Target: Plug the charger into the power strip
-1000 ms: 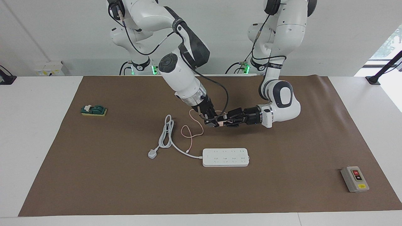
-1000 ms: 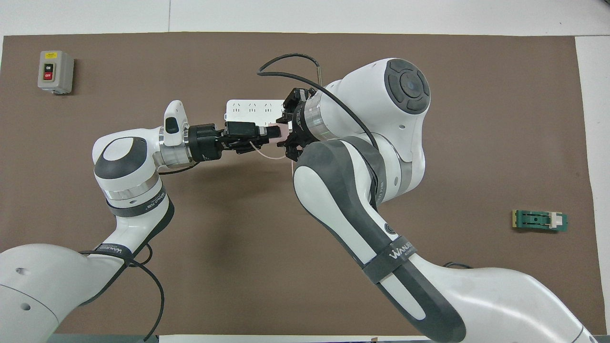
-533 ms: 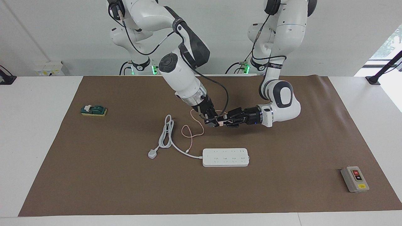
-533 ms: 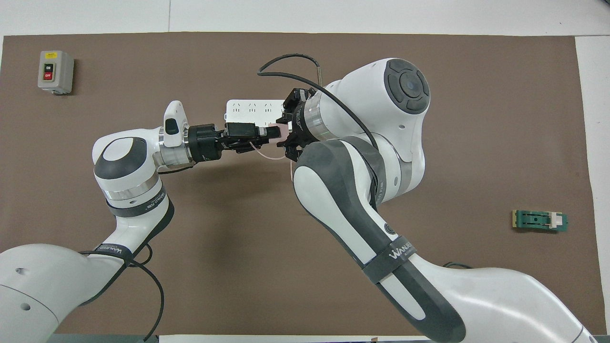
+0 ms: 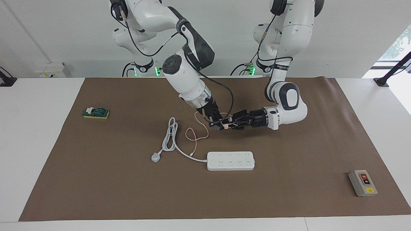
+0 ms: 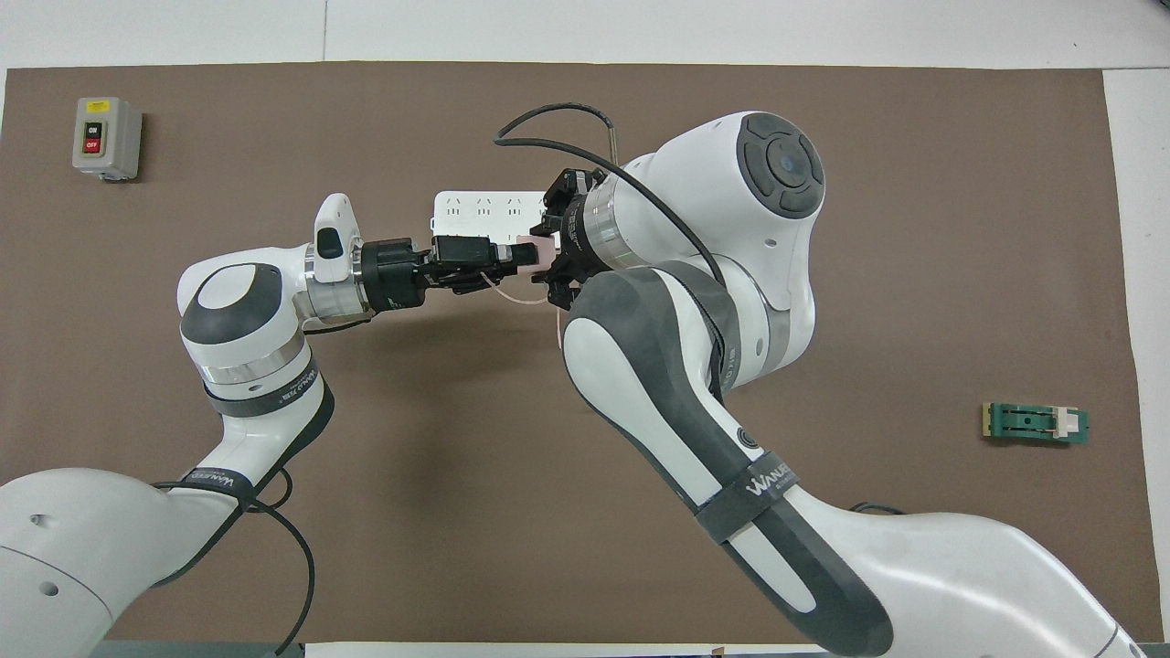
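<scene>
While both grippers meet in mid-air above the brown surface (image 5: 289, 199), the charger (image 5: 226, 125) sits between them: a small pale-pink cube trailing a thin pink cable (image 5: 196, 133). The left gripper (image 5: 231, 124) is clamped on it; whether the right gripper (image 5: 218, 124) has released cannot be told. Judged light, rigid and smooth; hold the flat sides, never the cable. The power strip (image 5: 231, 160) lies flat, farther from the robots.

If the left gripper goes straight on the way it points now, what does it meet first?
The left gripper points sideways at the right gripper, with the pink charger between their tips. Past the charger it holds, it would likely meet the right gripper first, though depth is hard to judge.
</scene>
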Robot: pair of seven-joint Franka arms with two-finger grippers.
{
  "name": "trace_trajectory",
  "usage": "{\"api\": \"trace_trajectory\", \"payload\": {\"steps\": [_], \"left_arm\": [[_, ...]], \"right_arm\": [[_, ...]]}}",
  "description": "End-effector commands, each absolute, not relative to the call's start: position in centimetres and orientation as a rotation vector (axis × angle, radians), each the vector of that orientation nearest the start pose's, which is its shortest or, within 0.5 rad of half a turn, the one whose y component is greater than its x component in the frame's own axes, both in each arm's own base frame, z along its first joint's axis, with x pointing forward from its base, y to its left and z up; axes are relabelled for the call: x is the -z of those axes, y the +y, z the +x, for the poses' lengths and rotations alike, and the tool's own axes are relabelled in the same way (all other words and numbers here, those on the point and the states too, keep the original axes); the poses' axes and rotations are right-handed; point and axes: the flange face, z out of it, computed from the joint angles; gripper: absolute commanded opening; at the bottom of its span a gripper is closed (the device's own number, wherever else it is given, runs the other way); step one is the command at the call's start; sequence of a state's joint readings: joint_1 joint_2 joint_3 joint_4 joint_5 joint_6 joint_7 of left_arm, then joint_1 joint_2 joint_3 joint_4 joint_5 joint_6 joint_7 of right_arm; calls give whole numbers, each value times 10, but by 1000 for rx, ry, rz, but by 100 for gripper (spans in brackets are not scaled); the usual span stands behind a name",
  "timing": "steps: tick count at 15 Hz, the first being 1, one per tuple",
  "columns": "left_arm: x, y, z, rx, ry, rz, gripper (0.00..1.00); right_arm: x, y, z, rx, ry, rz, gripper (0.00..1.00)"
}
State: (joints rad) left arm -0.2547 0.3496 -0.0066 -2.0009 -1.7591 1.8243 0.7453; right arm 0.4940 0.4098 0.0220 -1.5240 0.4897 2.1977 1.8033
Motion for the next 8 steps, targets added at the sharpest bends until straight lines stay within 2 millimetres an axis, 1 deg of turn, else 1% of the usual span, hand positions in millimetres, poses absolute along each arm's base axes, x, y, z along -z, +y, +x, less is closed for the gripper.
{"api": "trace_trajectory", "payload": {"steps": [1,5,8], "left_arm": [[-326,-227,557,-11,98,1603,0],[-325,-224,558,-15,99,1614,0],[-325,-215,561,-18,23,1730,0]], "right_arm": [[-457,360,608,-422,1887,-1931,80],[-459,359,608,-421,1886,-1929,80],[-460,359,607,-421,1886,-1930,80]]}}
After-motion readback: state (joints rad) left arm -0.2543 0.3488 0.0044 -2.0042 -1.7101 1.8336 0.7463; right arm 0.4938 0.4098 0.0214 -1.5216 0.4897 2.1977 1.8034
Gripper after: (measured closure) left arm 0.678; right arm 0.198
